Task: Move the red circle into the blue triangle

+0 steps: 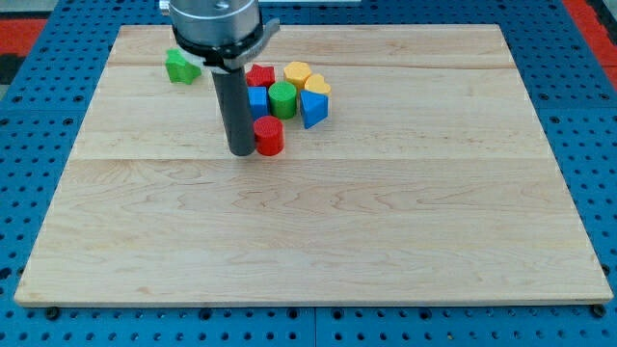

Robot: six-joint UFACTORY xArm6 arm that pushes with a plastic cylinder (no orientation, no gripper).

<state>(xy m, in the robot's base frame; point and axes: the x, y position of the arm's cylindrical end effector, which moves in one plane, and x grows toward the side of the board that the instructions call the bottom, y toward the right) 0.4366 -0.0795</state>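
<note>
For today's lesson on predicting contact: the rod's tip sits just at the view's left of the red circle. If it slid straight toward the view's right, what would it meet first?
My tip would meet the red circle at once; they look touching or nearly so. The blue triangle lies beyond, up and right, probably off that line.

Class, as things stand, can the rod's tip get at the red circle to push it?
Probably yes. My tip already sits against the red circle on its left in the view, nothing between them; the blue triangle lies up and right.

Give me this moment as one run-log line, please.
my tip: touching red circle on its left | blue triangle: up-right, apart | contact pending
</note>
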